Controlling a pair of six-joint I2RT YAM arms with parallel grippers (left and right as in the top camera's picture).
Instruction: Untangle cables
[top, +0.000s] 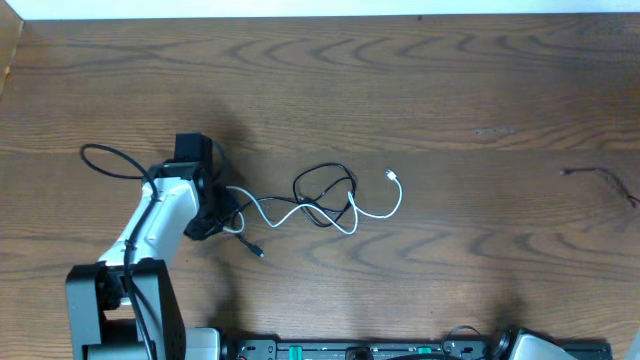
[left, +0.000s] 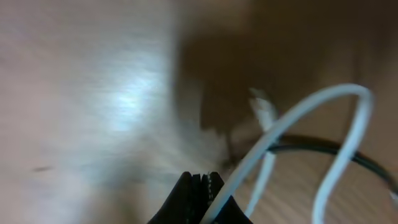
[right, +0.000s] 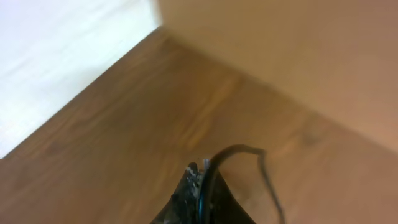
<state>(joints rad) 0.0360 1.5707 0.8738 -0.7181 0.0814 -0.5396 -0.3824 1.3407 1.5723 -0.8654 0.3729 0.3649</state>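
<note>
I had the left gripper (left: 200, 182) clamped on the white cable (left: 311, 102), anchoring one end of the cables (top: 330, 205) tangled just beside it so loops could pull free. The right gripper (right: 200, 177) stood closed, a black cord (right: 239, 148) at its tips.

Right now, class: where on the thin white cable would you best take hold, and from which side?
Probably just behind the small plug at the thin white cable's free right end, coming from above and from the right. That stretch lies alone on the bare wooden table; further left it weaves through the black cable loops.
</note>
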